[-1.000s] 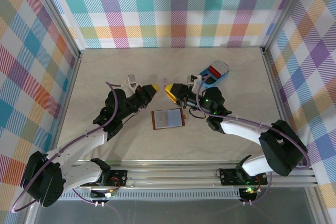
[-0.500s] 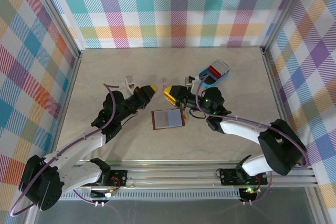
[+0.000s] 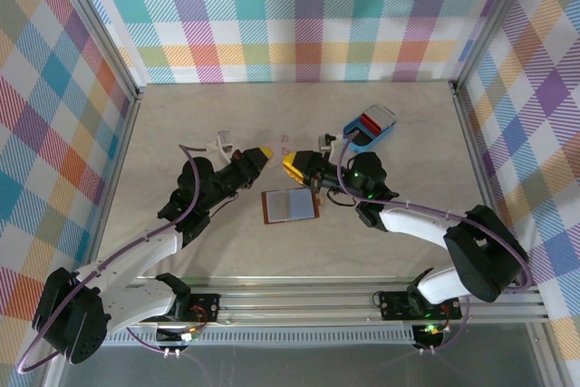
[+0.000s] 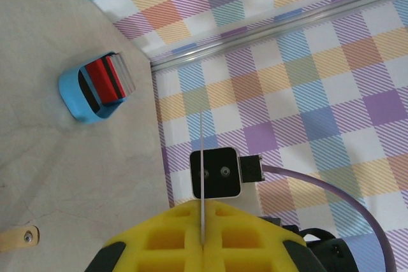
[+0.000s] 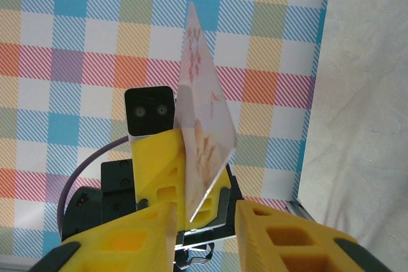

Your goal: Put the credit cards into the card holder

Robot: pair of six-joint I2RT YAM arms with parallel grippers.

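Beige table [image 3: 181,115] carries everything we see. Above its middle our left gripper [image 3: 263,152] and right gripper [image 3: 291,162] meet tip to tip, just behind the card holder [image 3: 291,205]. The holder lies open and flat, grey-blue lining up, with nothing slotted in that we can make out. Well apart, toward the far right, the blue tray [image 3: 355,140] holds the other credit cards [image 3: 372,120], red and whitish, standing on edge. Smallest is the pale card [image 5: 203,138]. The left gripper is clamped on it and holds it roughly level, while the right gripper's jaws stand apart around one corner without gripping. We judge the task barely begun: this handover, the insertion and the tray's cards are all left to do.
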